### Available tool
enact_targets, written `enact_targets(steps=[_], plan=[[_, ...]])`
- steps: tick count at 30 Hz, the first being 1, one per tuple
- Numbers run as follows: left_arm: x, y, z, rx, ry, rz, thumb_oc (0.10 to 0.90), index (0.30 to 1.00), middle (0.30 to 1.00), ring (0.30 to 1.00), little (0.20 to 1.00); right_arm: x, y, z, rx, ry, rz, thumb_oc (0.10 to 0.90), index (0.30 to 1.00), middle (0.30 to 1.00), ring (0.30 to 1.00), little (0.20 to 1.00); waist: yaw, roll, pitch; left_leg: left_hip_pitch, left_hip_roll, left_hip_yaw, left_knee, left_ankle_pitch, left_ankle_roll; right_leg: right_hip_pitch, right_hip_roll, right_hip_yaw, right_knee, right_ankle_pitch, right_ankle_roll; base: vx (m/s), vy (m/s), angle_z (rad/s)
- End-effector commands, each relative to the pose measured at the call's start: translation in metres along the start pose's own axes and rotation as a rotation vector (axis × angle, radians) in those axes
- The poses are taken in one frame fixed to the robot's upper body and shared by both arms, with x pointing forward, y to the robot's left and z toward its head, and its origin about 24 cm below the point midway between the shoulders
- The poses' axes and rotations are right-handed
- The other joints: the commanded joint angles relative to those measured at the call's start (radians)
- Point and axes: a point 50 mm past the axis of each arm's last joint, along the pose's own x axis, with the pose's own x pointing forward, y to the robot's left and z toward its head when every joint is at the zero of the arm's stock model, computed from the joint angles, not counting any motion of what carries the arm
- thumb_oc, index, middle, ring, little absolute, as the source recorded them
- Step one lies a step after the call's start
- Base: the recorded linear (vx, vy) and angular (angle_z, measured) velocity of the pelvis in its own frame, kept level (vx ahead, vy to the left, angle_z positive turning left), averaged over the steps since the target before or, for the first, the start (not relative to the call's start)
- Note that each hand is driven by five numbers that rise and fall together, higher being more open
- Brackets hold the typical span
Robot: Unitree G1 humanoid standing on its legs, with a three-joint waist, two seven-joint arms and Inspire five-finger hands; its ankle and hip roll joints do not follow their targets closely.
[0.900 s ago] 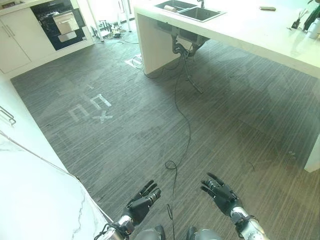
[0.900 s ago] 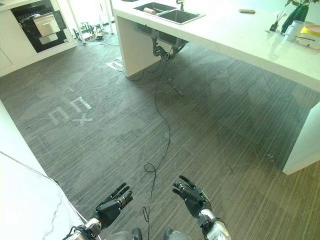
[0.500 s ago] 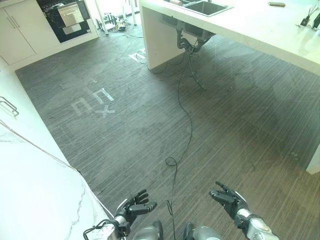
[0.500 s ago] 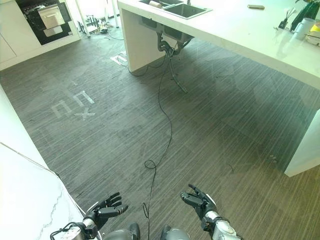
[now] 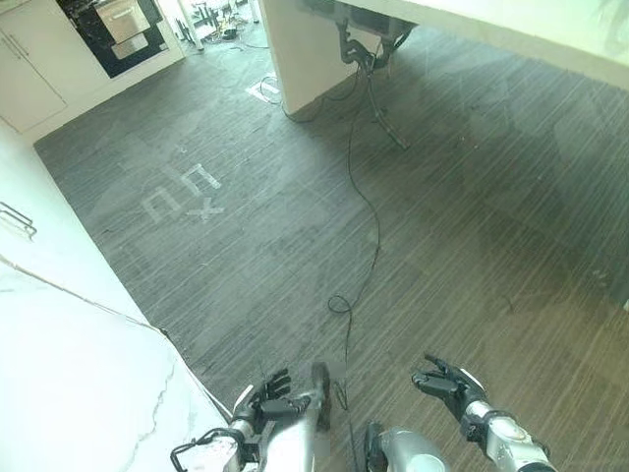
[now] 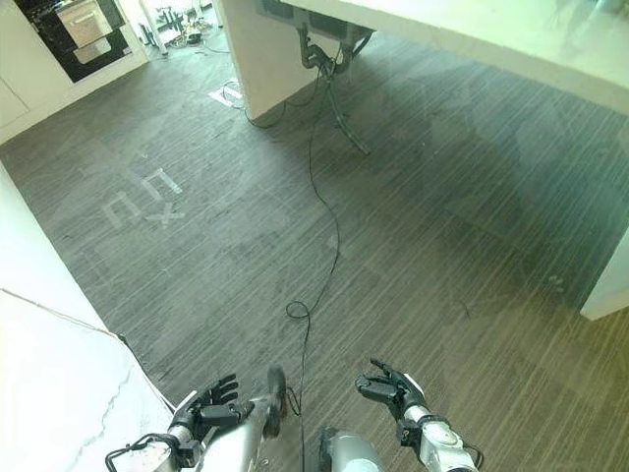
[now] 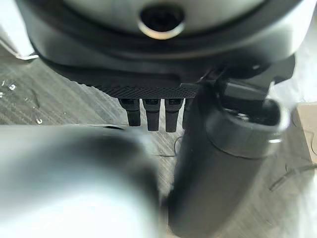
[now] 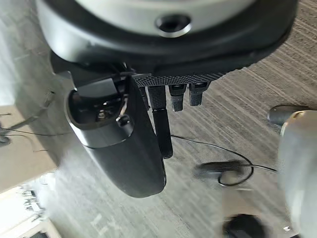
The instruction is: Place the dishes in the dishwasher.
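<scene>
Left hand (image 5: 263, 401) low at bottom centre-left, fingers loosely spread, grasping nothing. Right hand (image 5: 447, 383) at lower right, fingers relaxed and fanned, likewise empty, hovering over grey striped floor (image 5: 442, 226). White counter (image 5: 69, 374) along left edge; island leg (image 5: 295, 59) at top centre. Dishes and dishwasher: cannot tell where. Dark oven (image 5: 118, 29) in upper left corner.

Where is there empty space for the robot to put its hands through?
The dark floor is open between the white counter on the robot's left and the island's leg far ahead. Both the left robot hand and right robot hand hang open over it. A thin cable crosses the middle.
</scene>
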Motion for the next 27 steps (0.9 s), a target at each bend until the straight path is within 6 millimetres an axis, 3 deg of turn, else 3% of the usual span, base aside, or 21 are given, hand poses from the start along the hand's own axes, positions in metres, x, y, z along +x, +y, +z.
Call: enact_targets(steps=[1,3,4,5,6,7,8,10,11,12,13,15,17,20,21,22,23,24,25,26,27], plan=[[-0.002,0.007,0.011,0.048,-0.071,0.016,0.800,0.900,0.900,0.900,0.900,0.003,0.003,0.038,-0.059,-0.196,0.023,0.800,0.900,0.900,0.900,0.900,0.039,-0.033,-0.117,0.115,-0.033,-0.025,0.090,-0.088,0.036,0.146,-0.068,-0.023,-0.071,-0.056,0.078,0.71,0.543,0.15],[-0.003,0.010,0.008,0.080,-0.051,0.008,0.800,0.900,0.900,0.900,0.900,0.004,0.006,0.037,-0.043,-0.203,0.029,0.800,0.900,0.900,0.900,0.900,0.054,-0.049,-0.142,0.134,-0.054,-0.018,0.090,-0.121,0.063,0.217,-0.082,-0.050,-0.071,-0.014,0.101,0.50,0.359,-0.64],[-0.004,0.010,0.008,0.093,-0.049,0.005,0.800,0.900,0.900,0.900,0.900,0.005,0.010,0.038,-0.044,-0.213,0.034,0.800,0.900,0.900,0.900,0.900,0.051,-0.053,-0.155,0.152,-0.077,-0.026,0.090,-0.149,0.091,0.230,-0.097,-0.055,-0.025,0.096,0.146,0.38,0.324,-0.67],[-0.003,0.010,0.009,0.104,-0.050,0.000,0.800,0.900,0.900,0.900,0.900,0.006,0.013,0.039,-0.049,-0.225,0.034,0.800,0.900,0.900,0.900,0.900,0.043,-0.058,-0.159,0.168,-0.103,-0.035,0.090,-0.170,0.117,0.199,-0.115,-0.039,0.072,0.163,0.181,0.41,0.449,-0.47],[0.000,0.010,0.013,0.130,-0.048,-0.004,0.800,0.900,0.900,0.900,0.900,0.005,0.016,0.040,-0.042,-0.246,0.019,0.800,0.900,0.900,0.900,0.900,0.019,-0.062,-0.159,0.208,-0.157,-0.066,0.090,-0.208,0.171,0.081,-0.132,0.021,0.366,0.306,0.238,0.38,0.466,0.34],[0.003,0.009,0.017,0.130,-0.045,0.003,0.800,0.900,0.900,0.900,0.900,0.006,0.017,0.041,-0.032,-0.249,0.016,0.800,0.900,0.900,0.900,0.900,0.011,-0.053,-0.158,0.233,-0.178,-0.093,0.090,-0.229,0.195,-0.015,-0.165,0.023,0.482,0.311,0.224,0.36,0.396,0.66],[0.005,0.008,0.019,0.125,-0.054,0.000,0.800,0.900,0.900,0.900,0.900,0.007,0.017,0.042,-0.039,-0.252,0.017,0.800,0.900,0.900,0.900,0.900,0.007,-0.044,-0.154,0.250,-0.180,-0.105,0.090,-0.238,0.202,-0.050,-0.171,0.015,0.488,0.284,0.204,0.28,0.216,0.70],[0.007,0.005,0.022,0.123,-0.068,-0.014,0.800,0.900,0.900,0.900,0.900,0.008,0.017,0.043,-0.060,-0.258,0.006,0.800,0.900,0.900,0.900,0.900,-0.009,-0.024,-0.142,0.290,-0.180,-0.135,0.090,-0.251,0.203,-0.128,-0.143,0.010,0.418,0.224,0.174,0.26,0.034,0.22],[0.008,0.003,0.026,0.140,-0.073,-0.031,0.800,0.900,0.900,0.900,0.900,0.007,0.014,0.045,-0.050,-0.268,-0.017,0.800,0.900,0.900,0.900,0.900,-0.025,-0.010,-0.129,0.318,-0.180,-0.164,0.090,-0.261,0.198,-0.183,-0.105,0.008,0.317,0.183,0.162,0.25,-0.062,0.27],[0.008,0.003,0.028,0.145,-0.073,-0.035,0.800,0.900,0.900,0.900,0.900,0.007,0.013,0.046,-0.044,-0.272,-0.023,0.800,0.900,0.900,0.900,0.900,-0.028,-0.008,-0.125,0.324,-0.179,-0.170,0.090,-0.265,0.197,-0.191,-0.098,0.007,0.287,0.180,0.160,0.33,-0.147,0.33],[0.010,0.004,0.032,0.161,-0.073,-0.040,0.800,0.900,0.900,0.900,0.900,0.006,0.008,0.050,-0.030,-0.283,-0.032,0.800,0.900,0.900,0.900,0.900,-0.041,-0.007,-0.112,0.346,-0.177,-0.185,0.090,-0.283,0.190,-0.229,-0.080,0.001,0.114,0.204,0.164,0.29,-0.146,0.75],[0.010,0.004,0.033,0.164,-0.069,-0.038,0.800,0.900,0.900,0.900,0.900,0.004,0.003,0.052,-0.040,-0.290,-0.032,0.800,0.900,0.900,0.900,0.900,-0.055,-0.013,-0.105,0.381,-0.184,-0.189,0.090,-0.321,0.191,-0.274,-0.077,-0.005,-0.071,0.275,0.187,0.39,-0.148,0.88],[0.009,0.001,0.027,0.160,-0.062,-0.037,0.800,0.900,0.900,0.900,0.900,0.002,-0.001,0.051,-0.061,-0.286,-0.030,0.800,0.900,0.900,0.900,0.900,-0.064,-0.025,-0.107,0.433,-0.209,-0.204,0.090,-0.373,0.194,-0.361,-0.101,0.004,-0.071,0.296,0.215,0.52,-0.151,0.35],[0.008,-0.004,0.020,0.164,-0.053,-0.044,0.800,0.900,0.900,0.900,0.900,-0.001,-0.004,0.048,-0.056,-0.278,-0.051,0.800,0.900,0.900,0.900,0.900,-0.079,-0.015,-0.117,0.498,-0.223,-0.247,0.090,-0.403,0.188,-0.344,-0.077,0.029,-0.071,0.282,0.182,0.58,-0.215,0.01],[0.007,-0.004,0.016,0.155,-0.041,-0.046,0.800,0.900,0.900,0.900,0.900,-0.001,-0.005,0.048,-0.054,-0.272,-0.056,0.800,0.900,0.900,0.900,0.900,-0.085,-0.005,-0.127,0.543,-0.220,-0.263,0.090,-0.400,0.176,-0.318,-0.057,0.042,-0.071,0.259,0.158,0.86,-0.338,0.21],[0.006,-0.006,0.014,0.146,-0.038,-0.047,0.800,0.900,0.900,0.900,0.900,0.000,-0.003,0.051,-0.086,-0.272,-0.053,0.800,0.900,0.900,0.900,0.900,-0.091,-0.005,-0.142,0.616,-0.210,-0.244,0.090,-0.323,0.139,-0.279,-0.049,0.047,-0.071,0.223,0.116,0.82,-0.317,0.32],[0.006,-0.006,0.013,0.139,-0.036,-0.044,0.800,0.900,0.900,0.900,0.900,0.000,-0.003,0.052,-0.101,-0.267,-0.046,0.800,0.900,0.900,0.900,0.900,-0.088,-0.005,-0.148,0.641,-0.206,-0.241,0.090,-0.262,0.117,-0.262,-0.045,0.051,-0.071,0.207,0.104,0.72,-0.304,0.36],[0.005,-0.007,0.013,0.128,-0.041,-0.047,0.800,0.900,0.900,0.900,0.900,-0.001,-0.003,0.054,-0.119,-0.271,-0.045,0.800,0.900,0.900,0.900,0.900,-0.082,-0.011,-0.147,0.615,-0.197,-0.223,0.229,-0.150,0.076,-0.229,-0.046,0.053,-0.071,0.176,0.081,0.47,-0.221,0.18],[0.005,-0.007,0.013,0.121,-0.046,-0.049,0.800,0.900,0.900,0.900,0.900,-0.001,-0.004,0.056,-0.133,-0.276,-0.048,0.800,0.900,0.900,0.900,0.900,-0.079,-0.012,-0.144,0.568,-0.190,-0.211,0.334,-0.107,0.054,-0.208,-0.045,0.051,-0.071,0.158,0.066,0.52,-0.300,0.05],[0.004,-0.007,0.012,0.116,-0.042,-0.057,0.800,0.900,0.900,0.900,0.900,-0.003,-0.007,0.058,-0.158,-0.284,-0.056,0.800,0.900,0.900,0.900,0.900,-0.069,-0.023,-0.136,0.445,-0.154,-0.158,0.554,-0.051,0.022,-0.159,-0.049,0.034,-0.071,0.123,0.038,0.40,-0.242,0.07],[0.004,-0.007,0.012,0.119,-0.039,-0.060,0.800,0.900,0.900,0.900,0.900,-0.003,-0.008,0.058,-0.159,-0.285,-0.059,0.800,0.900,0.900,0.900,0.900,-0.067,-0.024,-0.134,0.419,-0.135,-0.147,0.593,-0.056,0.015,-0.138,-0.045,0.032,-0.071,0.105,0.035,0.39,-0.263,0.06]])
